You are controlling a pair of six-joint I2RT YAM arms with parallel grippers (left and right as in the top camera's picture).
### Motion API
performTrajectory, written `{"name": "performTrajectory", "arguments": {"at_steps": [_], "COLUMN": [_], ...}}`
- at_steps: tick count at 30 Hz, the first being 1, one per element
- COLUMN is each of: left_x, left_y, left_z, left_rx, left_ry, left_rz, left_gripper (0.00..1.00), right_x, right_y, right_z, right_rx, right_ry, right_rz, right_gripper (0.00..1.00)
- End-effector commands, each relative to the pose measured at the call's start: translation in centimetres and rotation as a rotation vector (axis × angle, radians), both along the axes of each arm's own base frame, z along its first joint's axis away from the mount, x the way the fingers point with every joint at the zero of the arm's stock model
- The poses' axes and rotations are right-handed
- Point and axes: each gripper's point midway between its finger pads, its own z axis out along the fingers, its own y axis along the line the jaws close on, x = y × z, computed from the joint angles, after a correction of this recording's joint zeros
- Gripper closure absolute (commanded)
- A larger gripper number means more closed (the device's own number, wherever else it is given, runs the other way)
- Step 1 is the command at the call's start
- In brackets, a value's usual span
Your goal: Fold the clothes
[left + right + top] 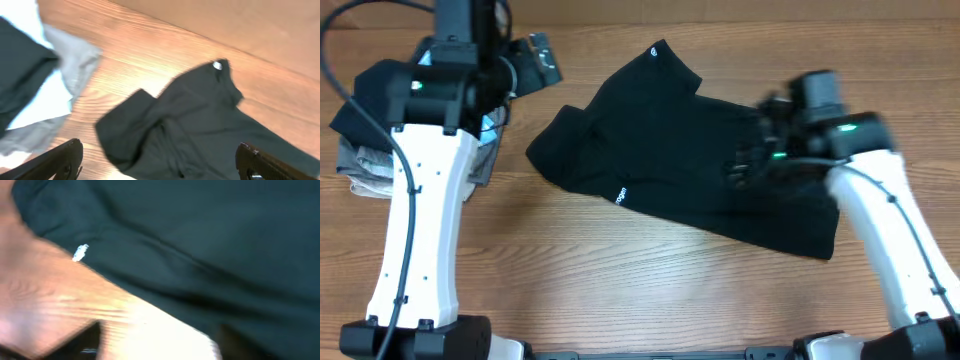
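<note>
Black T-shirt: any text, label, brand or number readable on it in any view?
No text is readable.
White lettering on the black T-shirt, near its front edge: too small to read.
White label at the T-shirt's far corner: print too small to read.
White mark on the T-shirt, right wrist view: blurred, unreadable.

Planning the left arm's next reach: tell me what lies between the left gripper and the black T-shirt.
Only bare wooden table separates the left gripper from the black T-shirt; the overhead view shows it.
</note>
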Motion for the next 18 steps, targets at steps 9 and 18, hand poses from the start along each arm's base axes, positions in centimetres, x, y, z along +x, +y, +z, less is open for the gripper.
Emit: {"name": "performTrajectory", "arguments": {"at_steps": [9, 18], "left_x": [0.1, 0.1], "left_y": [1.7, 1.7], "left_z": [-1.3, -1.3], "left_rx": [0.042, 0.042], "left_ry": [0.044, 0.044], "left_rz": [0.052, 0.052], "left_gripper": [0.0, 0.0], "right_x": [1.0, 3.8], "right_y": [10.7, 14.4], "right_z": [0.3, -7.7], "right_rx": [-0.108, -0.359], "right_ry": [-0.29, -0.352], "right_rz": [0.426, 0.676], "right_gripper": [0.29, 0.44]}}
